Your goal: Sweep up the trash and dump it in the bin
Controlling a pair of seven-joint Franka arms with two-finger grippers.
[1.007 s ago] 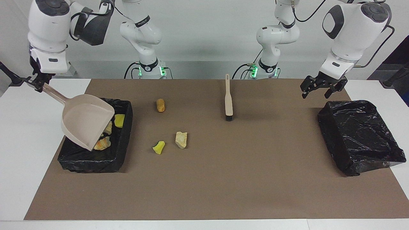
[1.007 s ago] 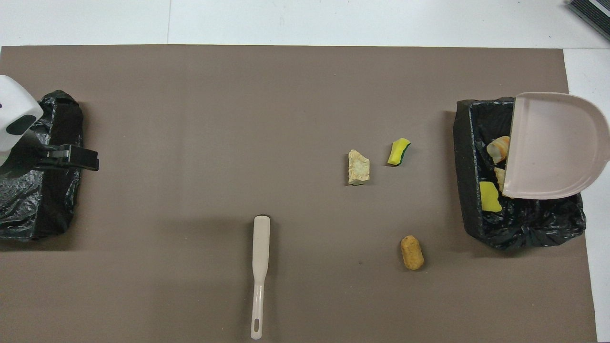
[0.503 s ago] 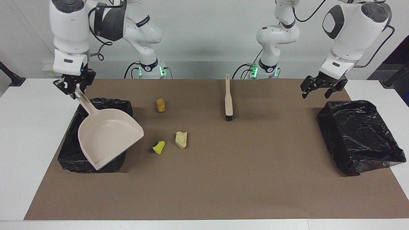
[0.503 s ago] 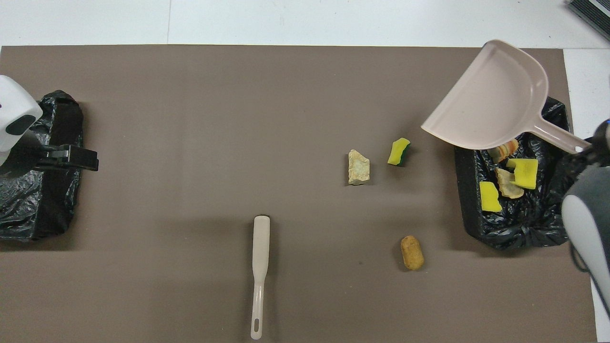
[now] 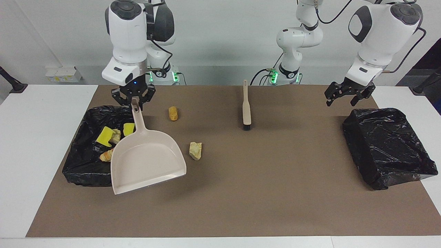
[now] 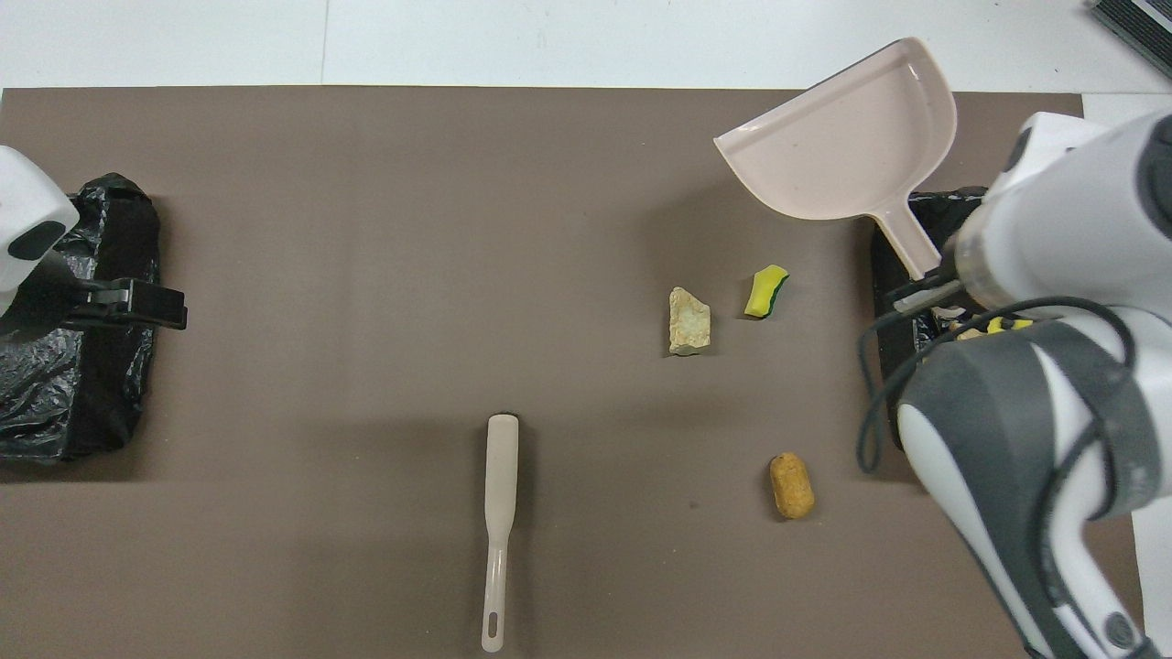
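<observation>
A white desk (image 5: 38,144) carries a broad brown mat (image 5: 275,186) that covers most of its top. 1 beige brush (image 5: 246,106) lies flat on the mat about midway along the desk, its handle toward the robots and its dark bristles at the farther end. A beige dustpan (image 5: 146,162) hangs tilted over the mat toward the right arm's end, handle uppermost. A tray wrapped in a black plastic bag (image 5: 386,144) sits at the left arm's end.
</observation>
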